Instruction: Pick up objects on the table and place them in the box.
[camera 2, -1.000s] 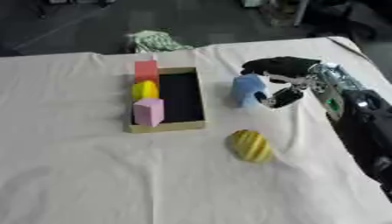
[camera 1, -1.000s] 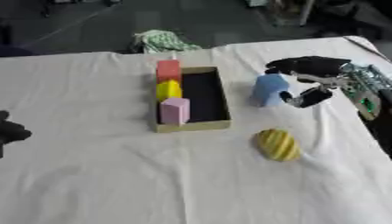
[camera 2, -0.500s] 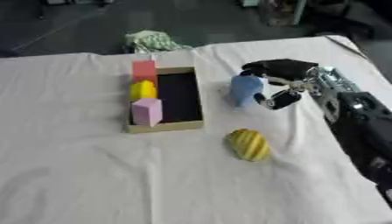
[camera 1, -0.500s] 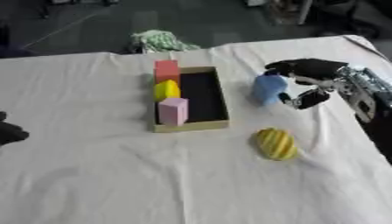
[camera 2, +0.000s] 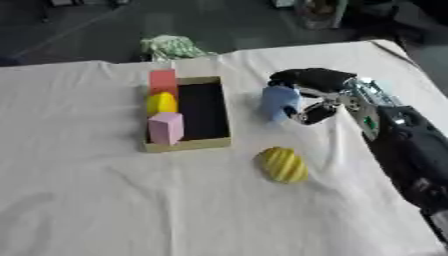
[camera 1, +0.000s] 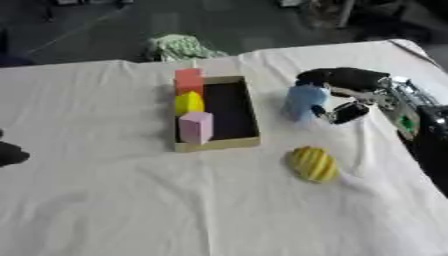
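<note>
The right robot hand [camera 2: 319, 95] has its fingers curled around the upright blue block [camera 2: 278, 103], which stands on the worktop [camera 2: 105, 200] just right of the box [camera 2: 188, 144], so the box lies to its left.

Left hand [camera 1: 9, 152] cut off by the edge, its fingers unreadable

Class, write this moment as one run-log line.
right robot hand: curled round blue block | box: red, yellow, pink blocks inside | yellow ridged object: on table | left robot hand: idle
</note>
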You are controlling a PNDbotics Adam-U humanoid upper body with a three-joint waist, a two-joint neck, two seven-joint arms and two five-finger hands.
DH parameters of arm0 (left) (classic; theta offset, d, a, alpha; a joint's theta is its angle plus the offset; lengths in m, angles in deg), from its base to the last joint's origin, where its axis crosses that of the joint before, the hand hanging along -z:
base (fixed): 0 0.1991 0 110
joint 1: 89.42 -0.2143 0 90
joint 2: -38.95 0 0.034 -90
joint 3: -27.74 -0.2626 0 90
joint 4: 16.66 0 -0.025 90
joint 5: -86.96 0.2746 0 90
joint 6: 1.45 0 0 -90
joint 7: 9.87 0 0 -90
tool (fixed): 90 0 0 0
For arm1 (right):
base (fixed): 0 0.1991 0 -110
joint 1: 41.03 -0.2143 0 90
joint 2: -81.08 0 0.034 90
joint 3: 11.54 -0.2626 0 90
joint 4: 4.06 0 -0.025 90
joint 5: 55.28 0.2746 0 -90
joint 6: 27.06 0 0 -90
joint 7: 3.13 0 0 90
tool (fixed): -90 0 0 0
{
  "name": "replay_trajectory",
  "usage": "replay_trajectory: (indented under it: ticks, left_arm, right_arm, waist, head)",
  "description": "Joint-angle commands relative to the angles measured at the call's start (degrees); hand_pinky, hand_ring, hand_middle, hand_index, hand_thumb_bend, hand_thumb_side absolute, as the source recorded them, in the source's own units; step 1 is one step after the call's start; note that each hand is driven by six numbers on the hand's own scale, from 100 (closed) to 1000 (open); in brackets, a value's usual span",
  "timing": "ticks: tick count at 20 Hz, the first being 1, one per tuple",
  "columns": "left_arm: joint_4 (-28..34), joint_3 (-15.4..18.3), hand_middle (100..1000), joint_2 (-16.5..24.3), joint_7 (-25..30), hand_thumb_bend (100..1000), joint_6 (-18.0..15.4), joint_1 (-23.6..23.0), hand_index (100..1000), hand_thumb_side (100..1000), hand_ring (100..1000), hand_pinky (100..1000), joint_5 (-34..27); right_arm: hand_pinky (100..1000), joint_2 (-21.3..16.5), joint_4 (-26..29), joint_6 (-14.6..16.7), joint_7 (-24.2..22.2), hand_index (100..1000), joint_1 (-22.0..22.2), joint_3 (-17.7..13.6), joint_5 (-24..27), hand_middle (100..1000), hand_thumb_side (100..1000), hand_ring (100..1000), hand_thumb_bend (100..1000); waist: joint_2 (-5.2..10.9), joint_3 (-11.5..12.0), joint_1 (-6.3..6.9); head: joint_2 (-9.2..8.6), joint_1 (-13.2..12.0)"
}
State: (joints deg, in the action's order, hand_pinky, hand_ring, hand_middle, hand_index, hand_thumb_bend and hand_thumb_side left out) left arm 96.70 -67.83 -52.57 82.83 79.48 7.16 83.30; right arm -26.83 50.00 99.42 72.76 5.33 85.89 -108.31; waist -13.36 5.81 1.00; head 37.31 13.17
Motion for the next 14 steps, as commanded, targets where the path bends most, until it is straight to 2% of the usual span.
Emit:
replay_trajectory:
  ticks: [1, 5, 9, 14]
  left_arm:
    - [1.24, 0.47, 597, 0.23, 0.27, 100, 0.04, 0.22, 804, 540, 648, 743, 0.32]
    - [1.24, 0.46, 597, 0.19, 0.34, 100, 0.04, 0.2, 804, 540, 648, 743, 0.36]
    - [1.24, 0.38, 597, 0.02, 0.51, 100, 0.13, 0.17, 801, 543, 647, 743, 0.41]
    - [1.24, 0.33, 596, -0.08, 0.65, 100, 0.21, 0.12, 801, 544, 647, 743, 0.46]
  right_arm:
    - [895, -0.9, -0.1, -0.05, -0.12, 1000, -1.47, -0.53, 1.79, 977, 219, 996, 100]
    - [895, -0.78, -0.11, -0.14, -0.66, 1000, -1.62, -0.48, 2.15, 977, 219, 996, 100]
    - [884, -0.07, -0.84, -0.49, -2.0, 1000, -1.91, -0.17, 0.72, 925, 241, 963, 100]
    - [843, 0.09, -1.17, -1.33, -3.87, 987, -1.84, -0.32, -1.29, 711, 277, 894, 100]
  waist:
    - [0.99, 0.11, 0.0]
    - [0.98, 0.13, -0.01]
    - [0.92, 0.41, -0.04]
    - [0.96, 0.47, -0.14]
  head:
    - [-0.02, 0.37]
    - [-0.04, 0.44]
    - [0.06, 0.79]
    - [0.12, 0.87]
